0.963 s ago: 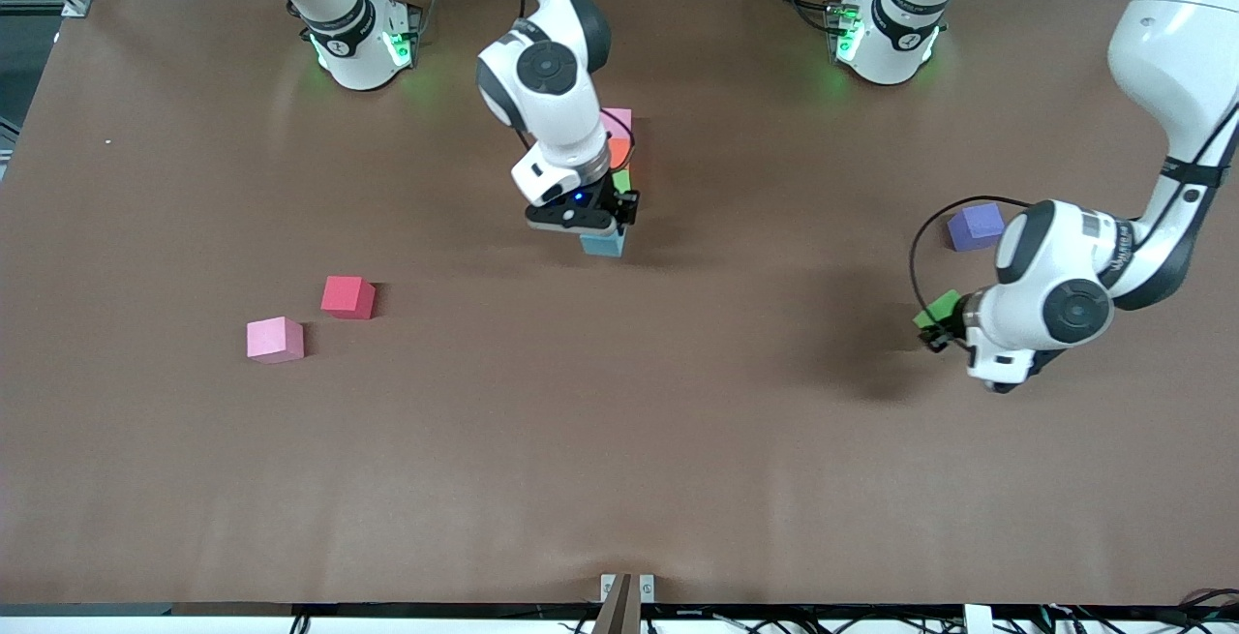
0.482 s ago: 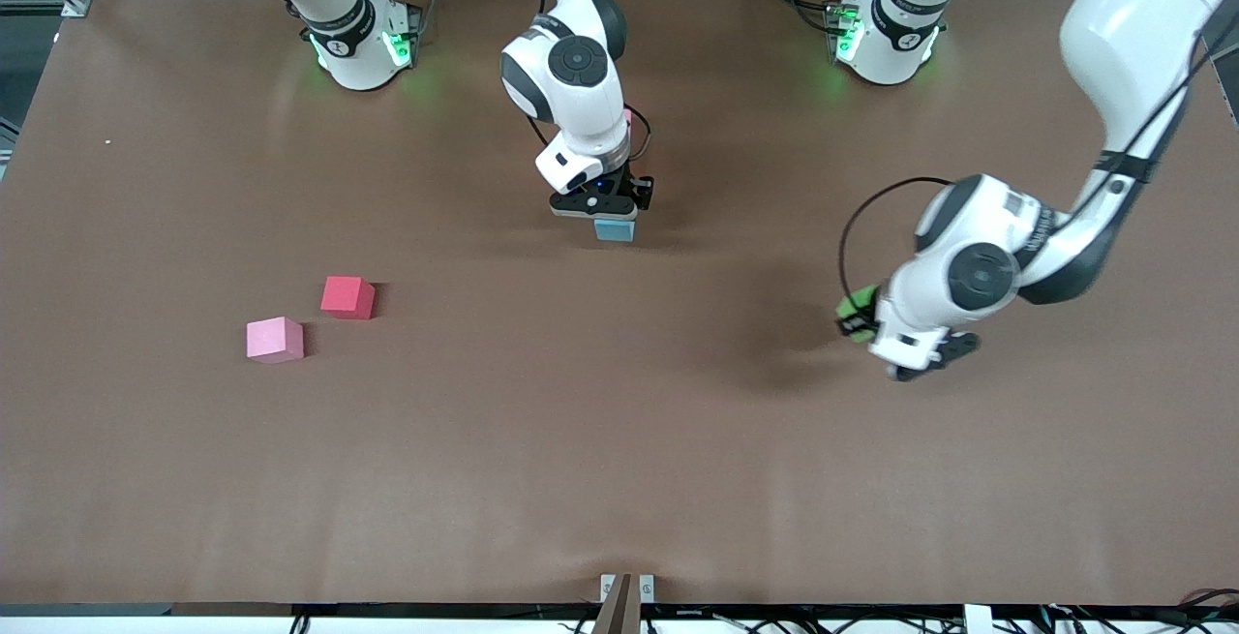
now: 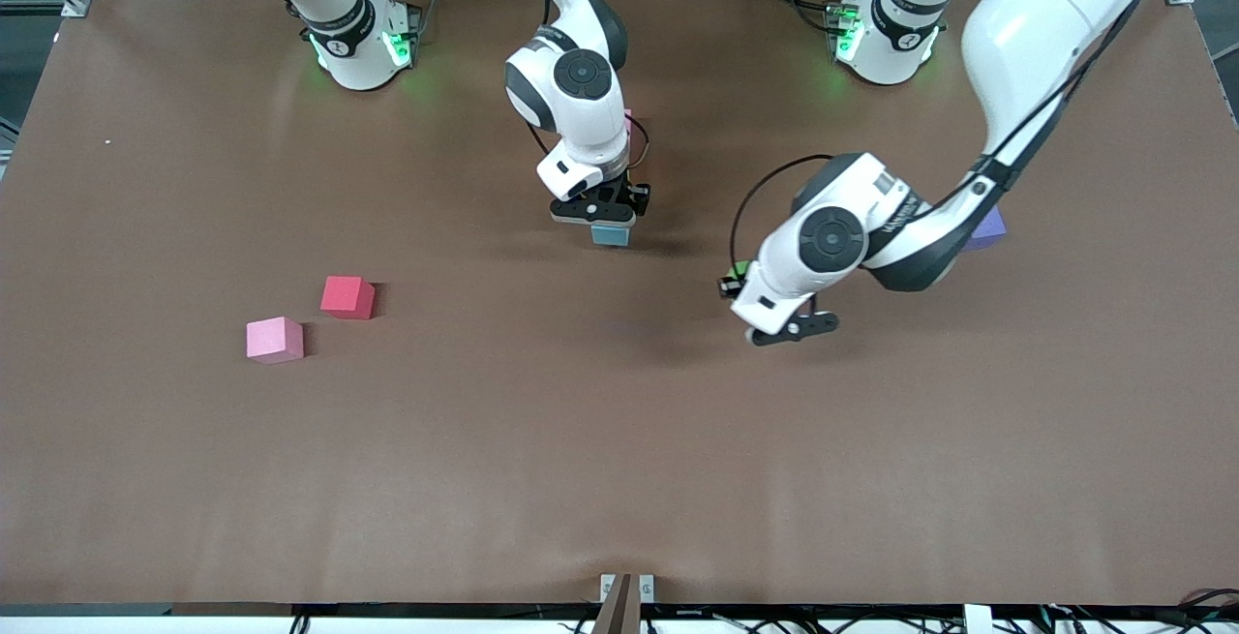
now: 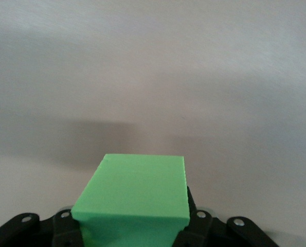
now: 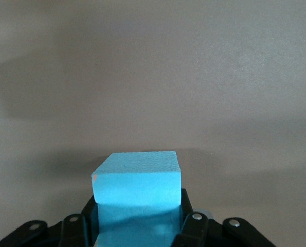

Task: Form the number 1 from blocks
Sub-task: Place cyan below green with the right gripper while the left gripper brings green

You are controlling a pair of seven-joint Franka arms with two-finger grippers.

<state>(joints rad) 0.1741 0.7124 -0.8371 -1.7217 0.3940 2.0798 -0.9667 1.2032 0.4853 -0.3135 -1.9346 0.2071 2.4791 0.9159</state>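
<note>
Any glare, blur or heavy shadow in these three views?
Front view: sharp; green base lights tint the brown table. Left wrist view: bright green foam cube crisp, table washed out, soft shadow band. Right wrist view: sky blue foam cube sharp, its shadow falling alongside.

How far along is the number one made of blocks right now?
Early to midway. A pink block peeks out by the right arm mid-table; the rest of that line is hidden. In hand: the right hand grips a blue block, and the left hand carries a green block. Left: the red block and light pink block toward the right arm's end, plus the purple block.
</note>
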